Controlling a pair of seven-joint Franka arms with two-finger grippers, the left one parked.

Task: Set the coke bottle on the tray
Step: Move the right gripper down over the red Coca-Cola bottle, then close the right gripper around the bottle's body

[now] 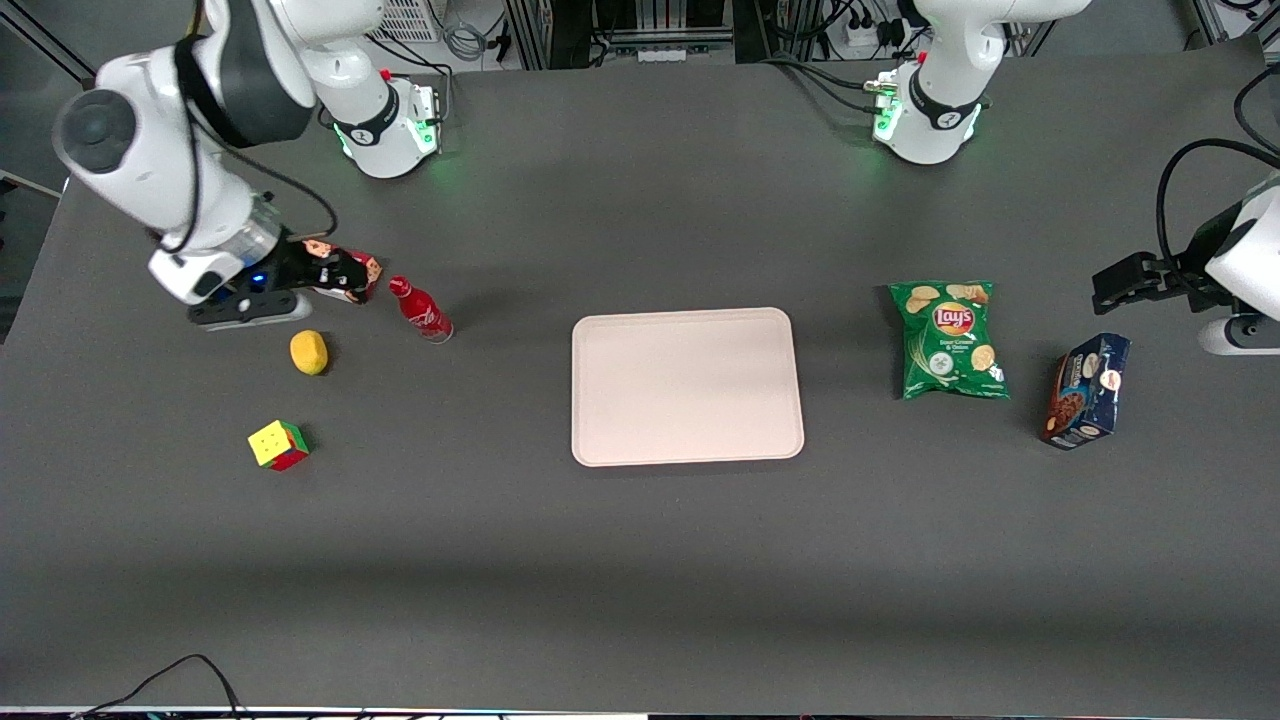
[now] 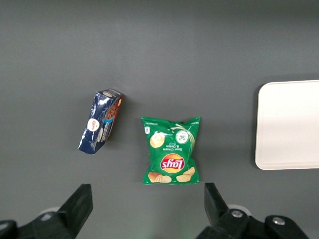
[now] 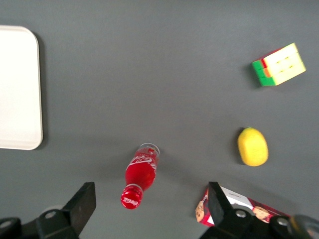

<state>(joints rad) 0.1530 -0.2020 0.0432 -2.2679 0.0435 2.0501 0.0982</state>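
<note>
The coke bottle (image 1: pixel 421 311) is a slim red bottle with a red cap. It stands upright on the dark table, apart from the tray and toward the working arm's end. The pale cream-pink tray (image 1: pixel 687 386) lies flat mid-table with nothing on it. My gripper (image 1: pixel 338 272) hangs above the table beside the bottle, over a red cookie box. In the right wrist view the gripper (image 3: pixel 149 206) is open and holds nothing. The bottle (image 3: pixel 140 174) has its cap between the two fingers (image 3: pixel 82 204), touching neither. The tray's edge (image 3: pixel 17 87) shows too.
A red cookie box (image 1: pixel 368 268) (image 3: pixel 239 209) lies under the gripper. A yellow lemon (image 1: pixel 309 352) (image 3: pixel 252 146) and a colour cube (image 1: pixel 278 445) (image 3: pixel 279 64) lie nearer the front camera. A green Lay's bag (image 1: pixel 950 340) and a blue cookie box (image 1: pixel 1088 390) lie toward the parked arm's end.
</note>
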